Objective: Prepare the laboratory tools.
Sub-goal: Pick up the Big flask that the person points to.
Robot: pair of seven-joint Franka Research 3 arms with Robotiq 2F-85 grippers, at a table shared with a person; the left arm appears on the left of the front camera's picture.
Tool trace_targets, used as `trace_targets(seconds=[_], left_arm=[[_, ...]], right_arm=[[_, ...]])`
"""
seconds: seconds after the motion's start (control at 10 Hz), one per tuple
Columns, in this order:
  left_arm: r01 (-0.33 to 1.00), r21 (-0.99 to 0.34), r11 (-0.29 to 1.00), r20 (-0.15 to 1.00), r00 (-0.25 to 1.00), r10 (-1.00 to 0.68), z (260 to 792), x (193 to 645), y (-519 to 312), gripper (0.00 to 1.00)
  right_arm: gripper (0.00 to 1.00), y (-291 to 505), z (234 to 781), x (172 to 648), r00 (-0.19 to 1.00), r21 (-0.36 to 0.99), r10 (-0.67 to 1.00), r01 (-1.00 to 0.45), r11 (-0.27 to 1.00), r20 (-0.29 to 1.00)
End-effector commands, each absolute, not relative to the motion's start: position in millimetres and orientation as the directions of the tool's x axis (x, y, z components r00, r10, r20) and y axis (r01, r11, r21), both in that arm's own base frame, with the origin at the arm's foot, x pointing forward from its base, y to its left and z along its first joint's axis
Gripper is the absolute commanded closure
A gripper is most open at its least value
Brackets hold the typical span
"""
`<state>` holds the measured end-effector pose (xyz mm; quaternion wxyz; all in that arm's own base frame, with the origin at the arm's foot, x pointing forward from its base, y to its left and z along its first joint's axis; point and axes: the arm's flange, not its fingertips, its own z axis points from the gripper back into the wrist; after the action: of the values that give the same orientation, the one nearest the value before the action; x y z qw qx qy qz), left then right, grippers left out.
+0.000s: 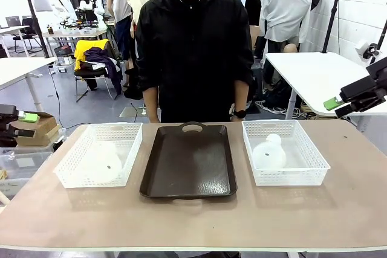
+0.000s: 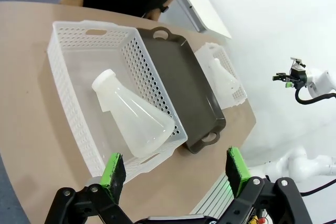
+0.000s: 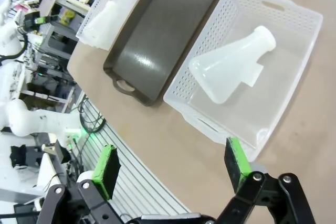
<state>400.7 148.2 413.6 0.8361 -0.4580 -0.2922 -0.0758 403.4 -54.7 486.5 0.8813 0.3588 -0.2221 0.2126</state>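
Translucent left flask (image 2: 134, 116) lies on its side in the left basket (image 2: 60, 77). The right flask (image 3: 231, 72) lies on its side in the right basket (image 3: 189, 109). A brown tray (image 1: 187, 161) sits between the baskets on the desk (image 1: 193, 222). Left end effector (image 2: 174, 171) and right end effector (image 3: 173, 163): fingers apart, empty.

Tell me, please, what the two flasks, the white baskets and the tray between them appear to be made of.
Left flask and right flask: milky, translucent, matte; probably plastic, though frosted glass is possible. Left basket and right basket: white moulded plastic, perforated walls. Tray: dark brown, dull sheen, likely plastic.
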Motion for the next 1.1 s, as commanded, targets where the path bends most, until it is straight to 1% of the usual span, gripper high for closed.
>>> trace_targets(seconds=[0.0, 0.3, 0.5, 1.0], left_arm=[[0.407, -0.732, 0.547, 0.563, 0.813, 0.149, 406.7, 406.9, 148.8, 0.00], [0.412, -0.733, 0.541, 0.563, 0.814, 0.142, 409.0, 408.5, 143.4, 0.00], [0.413, -0.737, 0.534, 0.560, 0.816, 0.141, 408.7, 409.1, 141.0, 0.00], [0.354, -0.792, 0.497, 0.482, 0.863, 0.153, 404.9, 415.3, 137.8, 0.00]], right_arm=[[0.00, -54.5, 485.4, 408.9, 0.805, 0.544, 0.221, -0.547, 0.636, 0.551], [0.00, -54.1, 485.2, 409.2, 0.800, 0.535, 0.237, -0.556, 0.636, 0.551], [0.00, -55.8, 481.9, 411.2, 0.821, 0.554, 0.232, -0.533, 0.639, 0.522], [0.00, -62.2, 479.6, 415.5, 0.857, 0.575, 0.224, -0.484, 0.659, 0.464]])
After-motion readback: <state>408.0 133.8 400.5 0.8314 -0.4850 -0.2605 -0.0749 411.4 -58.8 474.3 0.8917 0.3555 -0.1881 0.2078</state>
